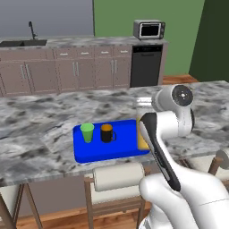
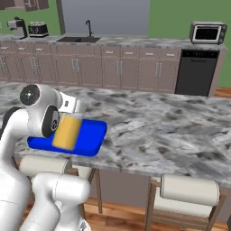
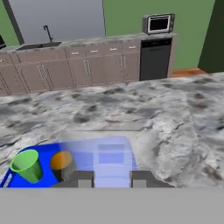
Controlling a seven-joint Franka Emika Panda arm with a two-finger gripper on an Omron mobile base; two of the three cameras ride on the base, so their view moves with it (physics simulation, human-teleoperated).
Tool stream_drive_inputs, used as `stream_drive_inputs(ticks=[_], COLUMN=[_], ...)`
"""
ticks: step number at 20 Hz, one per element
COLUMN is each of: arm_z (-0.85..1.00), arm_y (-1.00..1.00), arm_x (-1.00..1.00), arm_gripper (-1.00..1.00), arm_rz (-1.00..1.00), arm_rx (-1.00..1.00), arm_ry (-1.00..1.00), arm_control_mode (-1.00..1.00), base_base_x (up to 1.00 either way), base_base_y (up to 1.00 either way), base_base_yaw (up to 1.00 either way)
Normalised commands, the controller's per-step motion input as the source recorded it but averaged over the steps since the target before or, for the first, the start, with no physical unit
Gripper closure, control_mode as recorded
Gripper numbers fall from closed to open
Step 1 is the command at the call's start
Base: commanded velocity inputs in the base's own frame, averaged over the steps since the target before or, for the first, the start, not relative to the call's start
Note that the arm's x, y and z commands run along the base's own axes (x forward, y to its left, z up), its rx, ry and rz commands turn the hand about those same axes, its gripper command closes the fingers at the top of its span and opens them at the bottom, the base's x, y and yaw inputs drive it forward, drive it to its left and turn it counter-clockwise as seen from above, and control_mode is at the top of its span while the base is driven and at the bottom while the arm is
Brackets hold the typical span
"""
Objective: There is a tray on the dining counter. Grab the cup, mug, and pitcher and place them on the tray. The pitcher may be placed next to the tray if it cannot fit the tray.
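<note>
Closest to the base cameras: white arm (image 1: 179,188), rising over cream-cushioned stools (image 1: 118,175) tucked under the near edge.

Beyond, long marbled dining worktop (image 1: 44,116), running 9 to 3 o'clock across the left base view.

On its near side, blue tray (image 1: 120,151), long axis along the worktop.

Over the tray's 3 o'clock end, yellow-orange pitcher (image 2: 66,132), near upright, hanging straight below the end effector (image 3: 111,178). Fingers clenched either side of its rim, seen in the hand view as a pale see-through shape between the two tips. Judged grasped, not released. Base of the pitcher low against the blue; touching or just above, impossible to say.

At 9 o'clock from the pitcher, black mug (image 1: 107,133), orange inside, handle toward the pitcher, standing on the tray.

Just beside the mug, further toward 9 o'clock, green cup (image 1: 87,132), upright on the tray, apart from the mug.

Judged step: setting down the last of the three. Needed: a straight drop toward 6 o'clock from the end effector, axis kept vertical, onto the bare strip between mug and 3 o'clock rim. Risk: base catching that rim, or nudging the mug's handle.
</note>
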Motion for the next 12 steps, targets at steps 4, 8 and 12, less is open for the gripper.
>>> stream_drive_inputs(ticks=[4, 8, 12], arm_z=[0.00, 0.00, 0.08], arm_y=[-0.06, -0.08, -0.09], arm_x=[0.22, 0.41, 0.34], arm_gripper=[1.00, 1.00, 1.00], arm_rz=[0.00, 0.00, 0.00], arm_rx=[0.00, 0.00, 0.00], arm_ry=[-0.13, -0.07, -0.02], arm_control_mode=[-1.00, -1.00, -1.00], base_base_x=[0.00, 0.00, 0.00], base_base_y=[0.00, 0.00, 0.00], base_base_yaw=[0.00, 0.00, 0.00])
